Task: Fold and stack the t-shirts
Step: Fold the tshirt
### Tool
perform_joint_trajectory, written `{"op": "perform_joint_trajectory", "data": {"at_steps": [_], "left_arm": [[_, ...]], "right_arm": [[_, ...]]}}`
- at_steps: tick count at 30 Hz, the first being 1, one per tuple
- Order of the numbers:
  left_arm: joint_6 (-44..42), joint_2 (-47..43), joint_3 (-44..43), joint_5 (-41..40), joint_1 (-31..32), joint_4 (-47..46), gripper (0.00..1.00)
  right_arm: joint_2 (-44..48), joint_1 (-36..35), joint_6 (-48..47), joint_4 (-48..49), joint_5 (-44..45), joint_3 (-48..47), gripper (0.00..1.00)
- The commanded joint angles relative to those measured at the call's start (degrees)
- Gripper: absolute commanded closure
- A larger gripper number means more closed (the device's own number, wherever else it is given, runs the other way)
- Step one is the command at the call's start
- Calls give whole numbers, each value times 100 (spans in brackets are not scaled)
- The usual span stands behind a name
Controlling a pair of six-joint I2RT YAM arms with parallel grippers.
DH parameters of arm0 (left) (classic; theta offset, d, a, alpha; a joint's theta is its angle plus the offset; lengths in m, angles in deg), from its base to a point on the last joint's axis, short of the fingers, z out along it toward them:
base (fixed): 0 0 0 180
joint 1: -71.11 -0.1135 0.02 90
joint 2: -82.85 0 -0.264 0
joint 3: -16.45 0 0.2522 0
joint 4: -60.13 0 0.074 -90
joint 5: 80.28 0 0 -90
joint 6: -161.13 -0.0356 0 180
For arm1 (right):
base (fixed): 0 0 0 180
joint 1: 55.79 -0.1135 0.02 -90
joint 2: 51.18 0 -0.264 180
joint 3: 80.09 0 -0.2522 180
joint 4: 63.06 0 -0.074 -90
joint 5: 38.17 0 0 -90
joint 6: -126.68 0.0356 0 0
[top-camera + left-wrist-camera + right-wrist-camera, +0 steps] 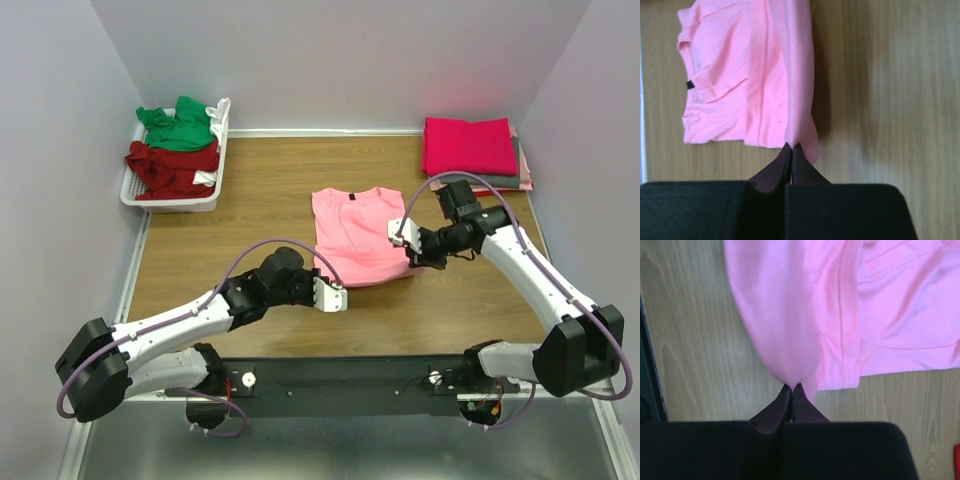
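A light pink t-shirt (355, 235) lies on the wooden table (250, 190) at the middle, its sides folded in and its dark neck label towards the back. My left gripper (335, 293) is shut on its near left corner; the left wrist view shows the pink cloth (760, 85) pinched at the fingertips (791, 148). My right gripper (405, 240) is shut on its near right edge, and the right wrist view shows the cloth (790, 305) bunched at the fingertips (791, 387). Folded magenta (468, 145) and grey (517, 160) shirts are stacked at the back right.
A white slotted basket (172, 198) at the back left holds a green shirt (180, 125) and a dark red shirt (170, 165). Walls enclose the table on three sides. A black rail (340, 380) with the arm bases runs along the near edge.
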Motion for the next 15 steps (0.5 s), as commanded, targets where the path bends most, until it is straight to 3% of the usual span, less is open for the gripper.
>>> {"op": "perform_joint_trajectory", "data": {"at_steps": [1, 9, 15], "left_arm": [[-362, -26, -269, -75, -386, -292, 100], [-827, 430, -717, 285, -1143, -652, 100], [-1039, 756, -1016, 470, -1337, -626, 100]], "right_arm": [[-287, -15, 159, 184, 203, -320, 100], [-929, -6, 501, 580, 493, -1085, 100], [-1176, -6, 686, 685, 494, -1454, 100]]}}
